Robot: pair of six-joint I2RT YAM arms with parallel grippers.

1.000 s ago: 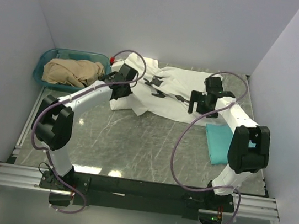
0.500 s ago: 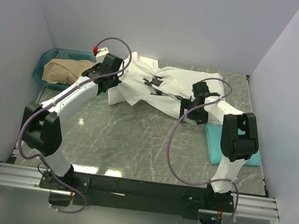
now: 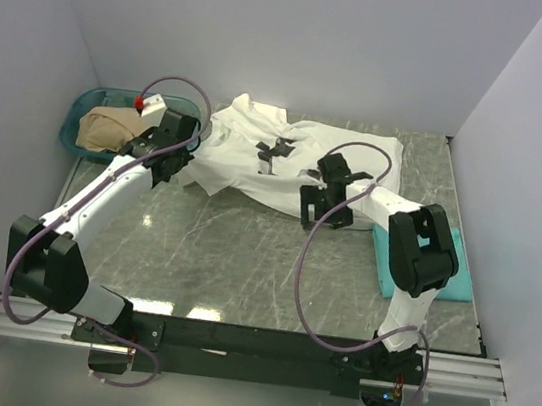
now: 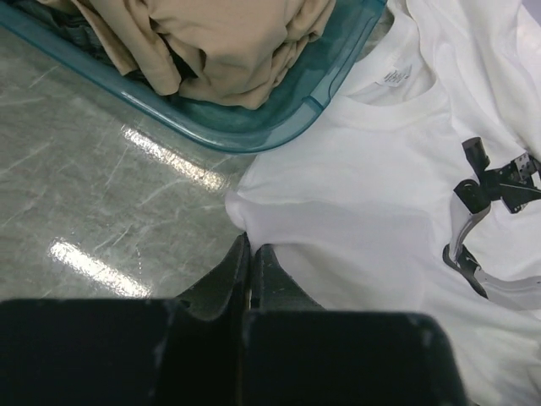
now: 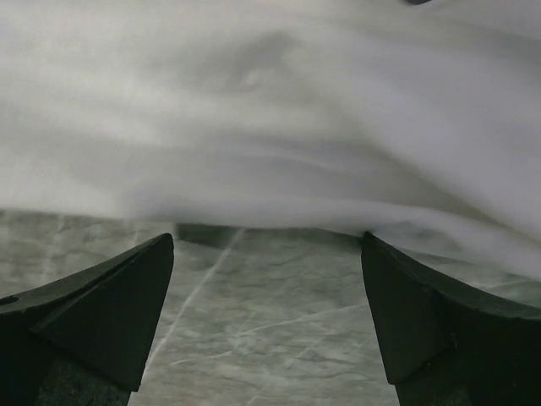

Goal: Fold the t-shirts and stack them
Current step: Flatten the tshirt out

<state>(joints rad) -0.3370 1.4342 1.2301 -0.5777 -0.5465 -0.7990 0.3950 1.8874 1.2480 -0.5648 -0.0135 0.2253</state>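
Pinching the white t-shirt (image 4: 372,211), the left gripper (image 4: 251,252) is clamped; the right gripper (image 5: 267,244) gapes facing its hem.

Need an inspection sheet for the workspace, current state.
Surface: grey marble table, glare patches near the front edge.
Job's things: white t-shirt spread, rumpled, at back; teal t-shirt folded at right, partly hidden by the right arm.
Clutter: teal basket at back left holding tan cloth.
Grippers: left gripper jaws shut on the white t-shirt's edge; right gripper jaws open, facing its near edge.
Cables: purple cables loop off both arms.
Surroundings: plain white walls.
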